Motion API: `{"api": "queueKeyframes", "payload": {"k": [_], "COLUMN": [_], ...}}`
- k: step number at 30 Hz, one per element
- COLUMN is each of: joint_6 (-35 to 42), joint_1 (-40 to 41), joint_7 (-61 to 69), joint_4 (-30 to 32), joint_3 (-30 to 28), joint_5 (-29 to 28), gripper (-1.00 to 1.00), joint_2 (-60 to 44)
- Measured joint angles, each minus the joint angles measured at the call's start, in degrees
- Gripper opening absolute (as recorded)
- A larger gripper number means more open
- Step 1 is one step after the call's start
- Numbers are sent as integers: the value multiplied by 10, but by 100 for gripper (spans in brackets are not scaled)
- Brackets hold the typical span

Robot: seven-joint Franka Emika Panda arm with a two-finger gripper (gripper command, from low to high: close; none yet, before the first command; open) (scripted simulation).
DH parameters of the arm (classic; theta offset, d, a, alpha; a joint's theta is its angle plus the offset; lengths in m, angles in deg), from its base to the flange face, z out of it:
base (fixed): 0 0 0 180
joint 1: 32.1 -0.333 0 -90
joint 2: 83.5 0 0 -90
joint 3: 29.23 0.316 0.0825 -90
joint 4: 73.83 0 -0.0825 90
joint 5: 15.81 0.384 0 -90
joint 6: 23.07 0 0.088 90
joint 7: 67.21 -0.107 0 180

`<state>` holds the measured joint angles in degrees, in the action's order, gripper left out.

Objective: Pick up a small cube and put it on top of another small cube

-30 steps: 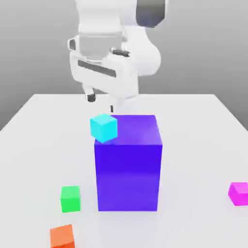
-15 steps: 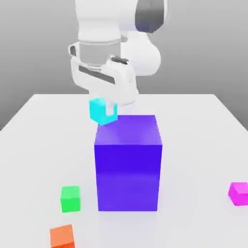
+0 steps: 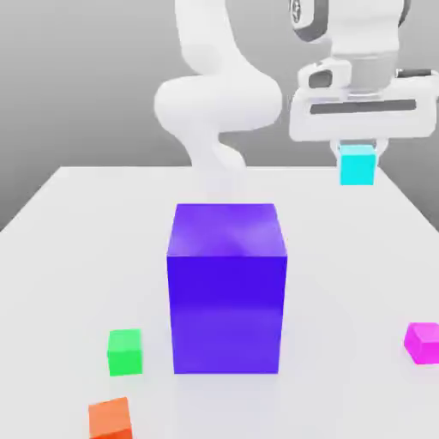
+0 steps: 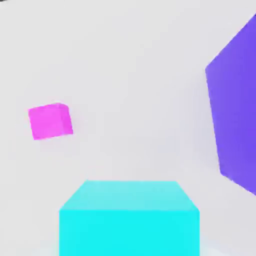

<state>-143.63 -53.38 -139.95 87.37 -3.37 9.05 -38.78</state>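
Right now my gripper [image 3: 357, 154] is squeezed shut on a little cyan cube [image 3: 357, 165], holding it high in the air on the exterior view's right, above the back part of the white table [image 3: 77, 231]. That is not the cube I am meant to move.

The one I need is the small pink cube [image 3: 422, 343]. It sits flat on the table, far down below my jaws and closer to the front edge, still on the exterior view's right. My hand view shows it too, sitting alone on the bare white top, well away from the cyan cube.

It looks bright pink, square and tiny, with clean flat sides that should be easy to pinch.

The small green cube [image 3: 124, 351], where the pink one has to go, sits on the other side of the big purple block [image 3: 226, 287], well apart from the pink one. I think I must let the cyan cube go first.
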Motion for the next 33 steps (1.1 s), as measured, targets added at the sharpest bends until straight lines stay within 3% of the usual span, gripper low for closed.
{"api": "queueKeyframes", "payload": {"k": [9,18,22,25,31,32,33], "joint_6": [-87,-242,-339,-426,-426,-426,-426], "joint_1": [-167,-272,-282,-248,-248,-248,-248], "joint_7": [61,141,173,164,162,162,162], "joint_4": [39,75,90,102,102,102,102], "joint_3": [118,240,296,347,347,347,347], "joint_5": [91,153,148,88,87,86,86], "gripper": [-100,-100,-100,-100,-100,100,100], "joint_2": [-44,-171,-257,-338,-338,-338,-338]}}
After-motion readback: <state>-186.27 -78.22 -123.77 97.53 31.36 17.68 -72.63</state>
